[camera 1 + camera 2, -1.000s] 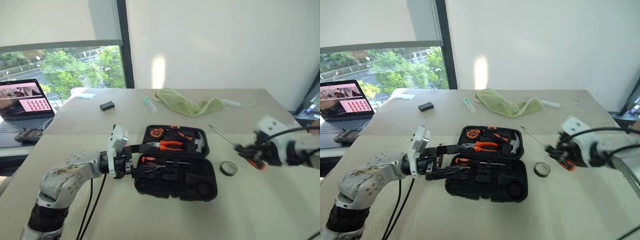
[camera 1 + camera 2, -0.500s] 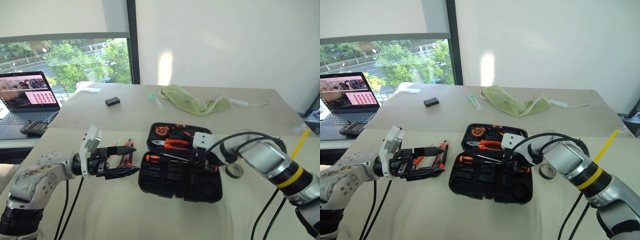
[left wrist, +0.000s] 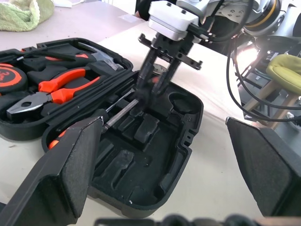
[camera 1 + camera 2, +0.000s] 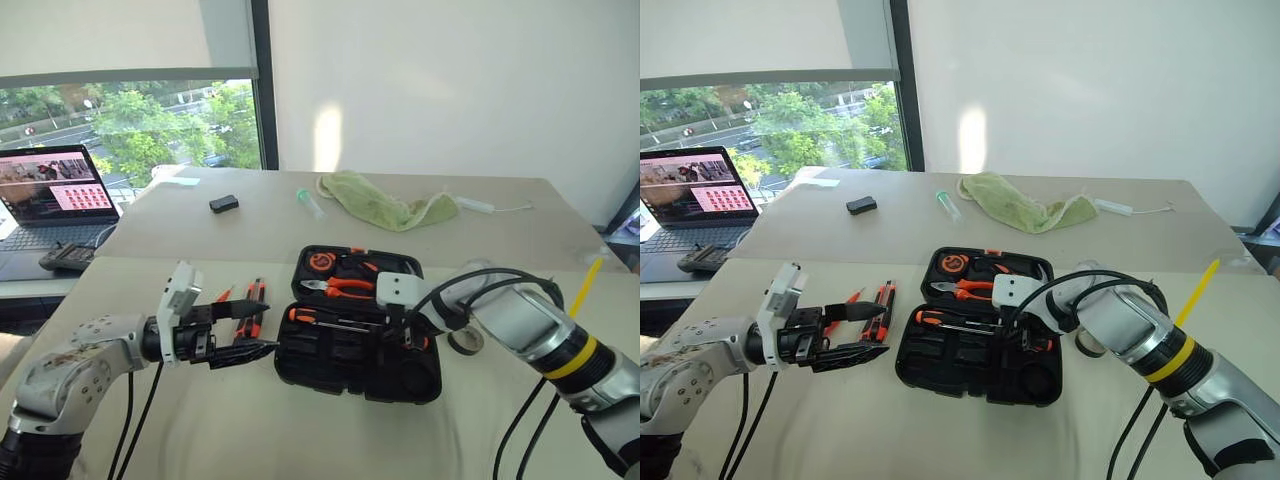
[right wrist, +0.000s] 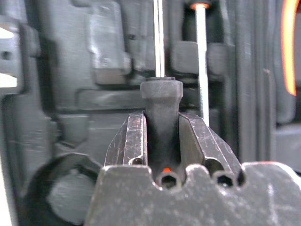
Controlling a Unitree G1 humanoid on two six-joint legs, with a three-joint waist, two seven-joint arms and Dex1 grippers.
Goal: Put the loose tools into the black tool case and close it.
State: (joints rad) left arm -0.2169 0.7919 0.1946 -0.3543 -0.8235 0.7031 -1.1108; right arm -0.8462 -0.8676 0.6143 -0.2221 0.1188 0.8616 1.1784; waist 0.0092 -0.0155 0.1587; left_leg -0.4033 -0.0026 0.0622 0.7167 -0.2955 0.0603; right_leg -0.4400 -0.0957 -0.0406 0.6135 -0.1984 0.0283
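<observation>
The black textured plastic hinged tool case (image 4: 360, 325) lies open on the beige desk (image 4: 300, 420); right tool (image 3: 151, 89) is clamped on a long black-handled screwdriver (image 5: 161, 106) over the case's slots; left tool (image 4: 243, 331) gapes wide just beside the case, near a black-and-orange utility knife (image 4: 253, 305).

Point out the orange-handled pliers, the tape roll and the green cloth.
orange-handled pliers (image 4: 340, 287): left eye view, on the orange handles.
tape roll (image 4: 466, 341): left eye view, on its visible rim.
green cloth (image 4: 385, 207): left eye view, on its middle.
</observation>
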